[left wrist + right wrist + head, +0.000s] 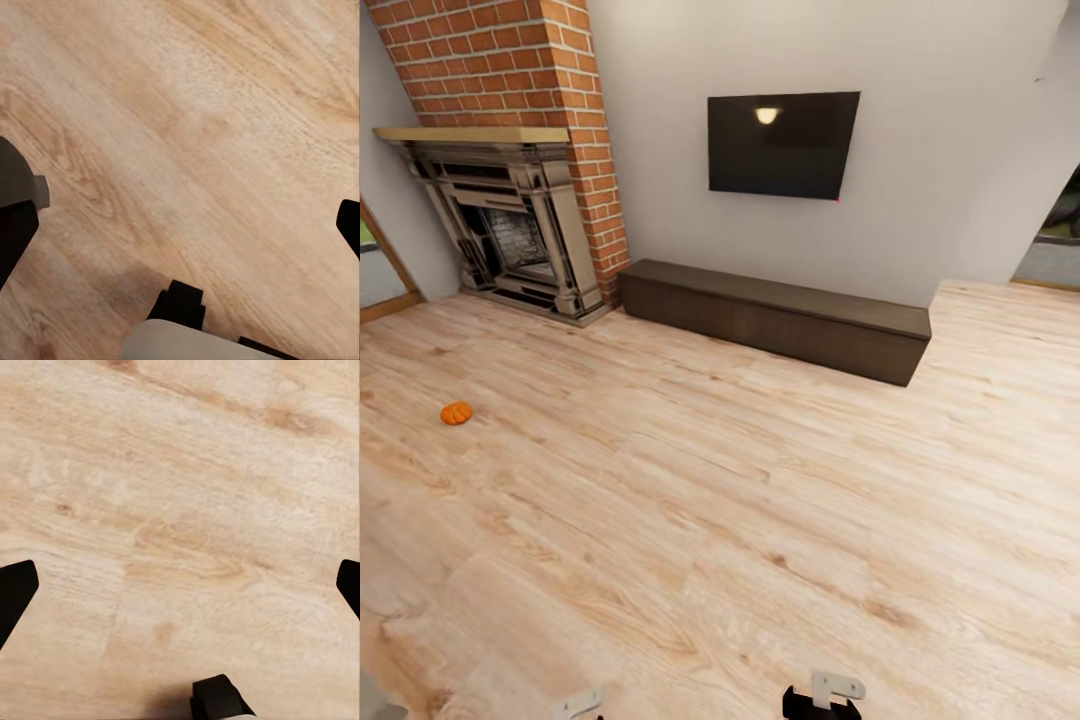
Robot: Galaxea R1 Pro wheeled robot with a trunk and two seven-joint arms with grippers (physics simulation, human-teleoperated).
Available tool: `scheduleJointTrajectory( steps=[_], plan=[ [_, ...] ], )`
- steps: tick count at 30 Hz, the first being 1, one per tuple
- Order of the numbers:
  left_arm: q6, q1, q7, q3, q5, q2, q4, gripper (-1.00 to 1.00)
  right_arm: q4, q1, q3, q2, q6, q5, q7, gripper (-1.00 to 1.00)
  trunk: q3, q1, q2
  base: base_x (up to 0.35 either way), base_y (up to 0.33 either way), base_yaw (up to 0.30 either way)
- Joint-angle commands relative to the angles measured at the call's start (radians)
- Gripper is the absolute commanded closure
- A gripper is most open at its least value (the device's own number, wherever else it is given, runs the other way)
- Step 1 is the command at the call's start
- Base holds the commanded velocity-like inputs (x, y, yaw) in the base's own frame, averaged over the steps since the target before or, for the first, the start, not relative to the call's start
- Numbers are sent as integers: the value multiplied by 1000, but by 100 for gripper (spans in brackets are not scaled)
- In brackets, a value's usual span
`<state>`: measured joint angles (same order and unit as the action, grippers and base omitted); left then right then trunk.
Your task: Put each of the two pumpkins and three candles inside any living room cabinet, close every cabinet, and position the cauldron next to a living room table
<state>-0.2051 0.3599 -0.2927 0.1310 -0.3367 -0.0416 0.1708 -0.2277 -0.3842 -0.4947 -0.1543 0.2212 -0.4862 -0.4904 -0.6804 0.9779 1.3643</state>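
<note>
One small orange pumpkin (456,412) lies on the wood floor at the left of the head view, in front of the fireplace. The long, low dark-brown cabinet (780,318) stands against the far wall under the TV, its drawers shut. In the left wrist view my left gripper (180,225) hangs open over bare floorboards, its dark fingertips (13,232) at the frame's sides. My right gripper (180,589) is open too, with only floor between its fingertips (15,589). The candles, the cauldron and the table are out of view.
A brick fireplace (510,220) with a wooden mantel fills the far left corner. A black TV (782,144) hangs on the grey wall. A doorway opens at the far right (1055,240). Parts of my arms (825,698) show at the head view's lower edge.
</note>
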Motion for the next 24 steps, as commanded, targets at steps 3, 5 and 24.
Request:
scheduleJointTrajectory(
  steps=[3,5,24],
  plan=[
    [-5,1,-4,9,-5,0,0,-100,1,-1,-21,-1,6,-11,-4,-100,-1,0,0,235,235,-1],
    [-5,1,-4,9,-4,0,0,-100,1,-1,-28,-1,6,-11,-4,-100,-1,0,0,239,239,0],
    [-34,-1,-5,9,79,0,-2,-100,1,-1,-33,-1,6,-12,-4,-100,-18,0,0,323,62,-173]
  ],
)
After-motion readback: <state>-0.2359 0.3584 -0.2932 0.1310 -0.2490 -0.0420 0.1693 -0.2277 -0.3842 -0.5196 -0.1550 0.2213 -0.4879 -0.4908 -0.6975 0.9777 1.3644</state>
